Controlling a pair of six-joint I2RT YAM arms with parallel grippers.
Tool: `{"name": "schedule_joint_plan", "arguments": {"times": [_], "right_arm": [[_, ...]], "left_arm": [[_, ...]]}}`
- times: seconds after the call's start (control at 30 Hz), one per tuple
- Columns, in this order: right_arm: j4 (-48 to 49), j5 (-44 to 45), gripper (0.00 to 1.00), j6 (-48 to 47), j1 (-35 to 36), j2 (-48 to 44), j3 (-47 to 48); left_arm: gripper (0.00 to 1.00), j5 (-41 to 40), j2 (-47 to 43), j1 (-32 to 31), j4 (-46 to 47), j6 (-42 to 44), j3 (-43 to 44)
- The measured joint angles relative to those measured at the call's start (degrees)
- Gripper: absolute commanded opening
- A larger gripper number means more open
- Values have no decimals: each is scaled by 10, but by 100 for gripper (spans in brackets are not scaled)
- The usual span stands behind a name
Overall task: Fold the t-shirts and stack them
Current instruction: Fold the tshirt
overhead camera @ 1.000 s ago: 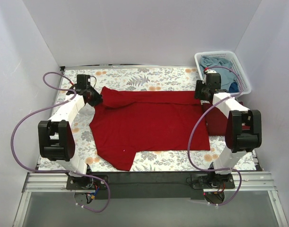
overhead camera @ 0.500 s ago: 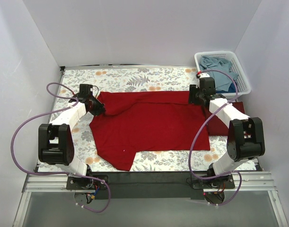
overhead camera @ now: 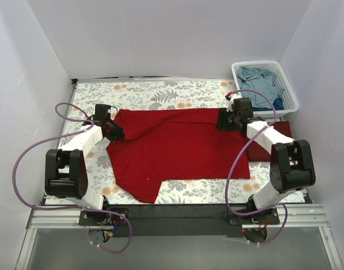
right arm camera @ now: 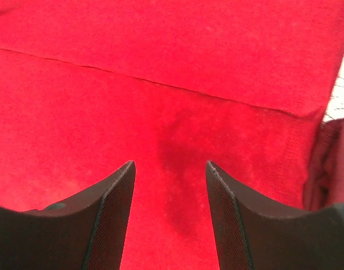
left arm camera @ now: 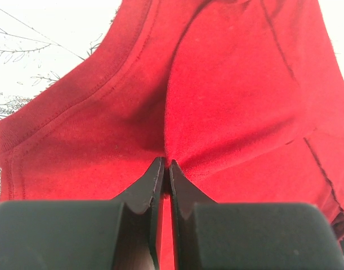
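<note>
A bright red t-shirt (overhead camera: 183, 149) lies spread on the floral table (overhead camera: 160, 90). My left gripper (overhead camera: 117, 134) is at its far left corner, shut on a raised fold of the red cloth (left arm camera: 228, 84); in the left wrist view the left gripper (left arm camera: 165, 164) pinches that fold between its tips. My right gripper (overhead camera: 220, 121) is open just above the shirt's far right part; in the right wrist view the right gripper (right arm camera: 170, 166) has only flat red cloth (right arm camera: 160, 84) between its jaws. A darker maroon t-shirt (overhead camera: 259, 151) lies at the right, partly under my right arm, and shows in the right wrist view (right arm camera: 332, 163).
A white lattice basket (overhead camera: 293, 93) at the far right corner holds dusty blue t-shirts (overhead camera: 260, 79). White walls close in the table on three sides. Bare floral table shows along the far side and left of the red shirt.
My left gripper has moved nearer and slightly right, dragging the shirt's far left corner with it. My right gripper has moved left and nearer, over the shirt's far right part.
</note>
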Motion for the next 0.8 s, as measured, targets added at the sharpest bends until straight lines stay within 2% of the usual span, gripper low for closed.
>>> {"name": "schedule_joint_plan", "arguments": {"times": [0.13,0.17,0.23,0.27,0.4,0.6,0.8], "right_arm": [[9,-18,59,1,2,-2,-7],[10,-21,59,2,3,-2,-7],[11,-24,59,2,3,-2,-7],[11,-25,58,2,3,-2,-7],[11,-30,57,3,3,-2,-7],[15,-62,54,7,5,-4,-13],[19,-92,54,15,27,-21,-51]], "left_arm": [[7,-5,-17,-1,2,3,0],[15,-9,-20,-1,2,5,0],[24,-18,-23,-2,0,12,3],[34,-22,-23,-2,0,17,6],[51,-42,-29,-2,-2,30,9],[51,-69,-56,3,4,46,9],[37,-73,-37,6,2,54,2]]}}
